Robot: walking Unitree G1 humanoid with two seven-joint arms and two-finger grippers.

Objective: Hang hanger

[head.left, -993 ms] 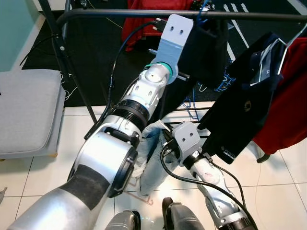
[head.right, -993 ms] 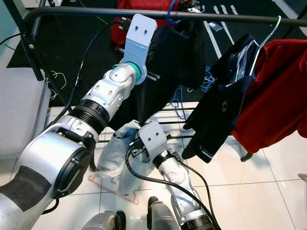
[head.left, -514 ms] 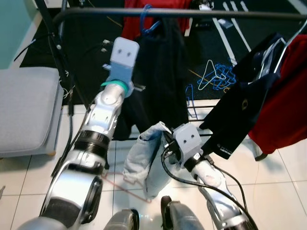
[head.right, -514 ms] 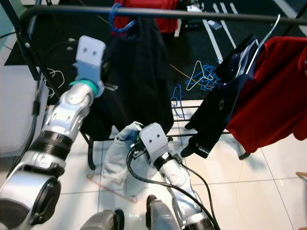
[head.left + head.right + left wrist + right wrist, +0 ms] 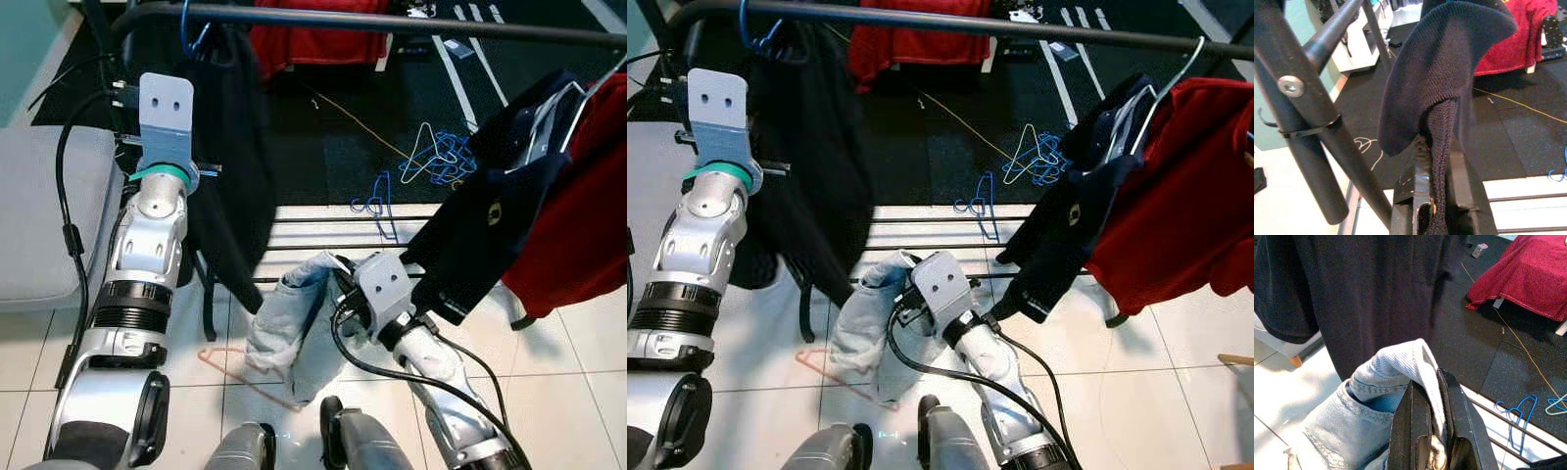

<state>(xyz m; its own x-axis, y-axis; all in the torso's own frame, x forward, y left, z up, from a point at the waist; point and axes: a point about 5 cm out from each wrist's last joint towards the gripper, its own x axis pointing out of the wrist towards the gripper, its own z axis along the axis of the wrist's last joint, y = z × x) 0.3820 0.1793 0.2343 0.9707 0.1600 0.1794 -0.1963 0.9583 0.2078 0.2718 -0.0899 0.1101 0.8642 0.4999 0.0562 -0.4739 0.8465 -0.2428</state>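
A blue hanger point(image 5: 192, 32) hooks over the black rail point(image 5: 392, 19) near its left end, with a dark navy knit garment point(image 5: 230, 147) draped from it. My left gripper point(image 5: 1437, 147) is raised beside the rack's left post and shut on a fold of that garment point(image 5: 1444, 68). Low in front of me, my right gripper point(image 5: 1428, 382) is shut on the waistband of light blue jeans point(image 5: 294, 328), which sag to the tiled floor. A pink hanger point(image 5: 235, 364) lies on the floor, partly under the jeans.
On the right of the rail hang a navy shirt point(image 5: 495, 211) on a white hanger and a red garment point(image 5: 588, 215). Blue hangers point(image 5: 436, 157) lie on the dark mat beyond the rack's lower bars point(image 5: 323, 220). A grey cushion point(image 5: 39, 225) is at my left.
My left arm has swung left, sliding the blue hanger and dark garment along the rail towards its left end. The right gripper keeps its hold on the jeans.
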